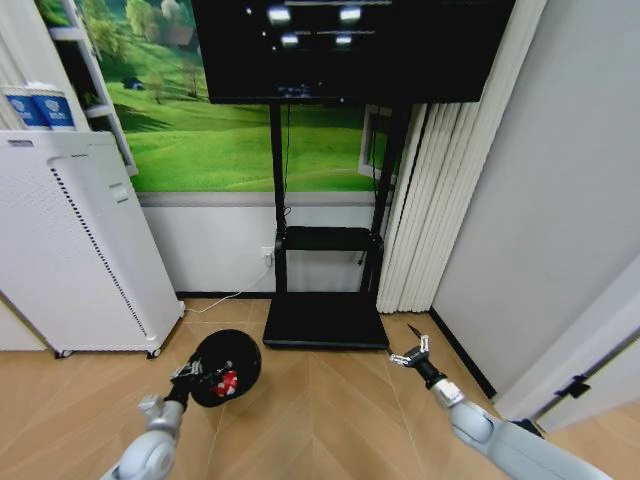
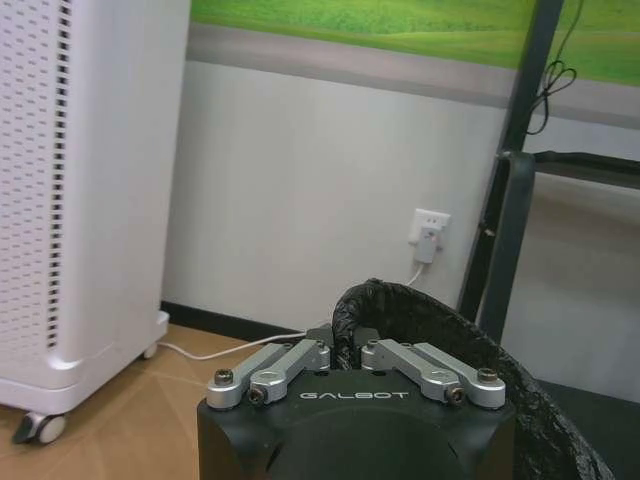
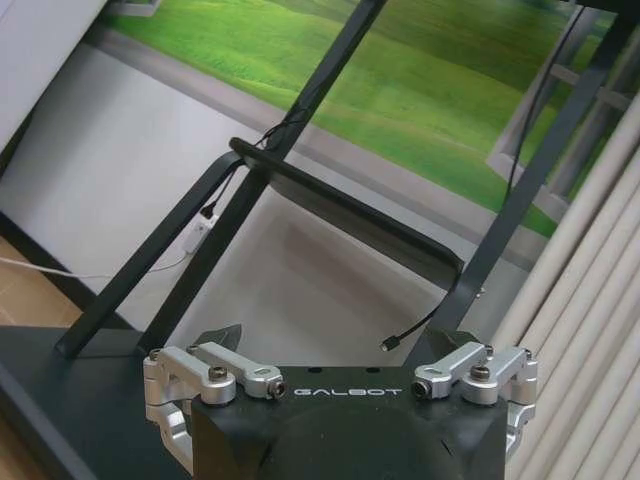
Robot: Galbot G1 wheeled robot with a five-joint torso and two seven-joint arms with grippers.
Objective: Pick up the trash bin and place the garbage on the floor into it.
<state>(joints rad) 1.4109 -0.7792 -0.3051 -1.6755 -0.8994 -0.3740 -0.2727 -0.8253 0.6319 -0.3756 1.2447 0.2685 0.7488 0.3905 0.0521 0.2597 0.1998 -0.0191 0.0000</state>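
— Where is the trash bin [image 1: 226,366] now?
— The left gripper [image 1: 186,373] holds it above the floor [image 1: 320,420], jaws clamped on its rim, near the white appliance [image 1: 75,250]. Inside the bin I see something red and white [image 1: 228,382].
— And on the right?
— The right gripper [image 1: 411,353] hovers over the floor beside the black TV stand [image 1: 326,320]. Its jaws are apart and they hold nothing.
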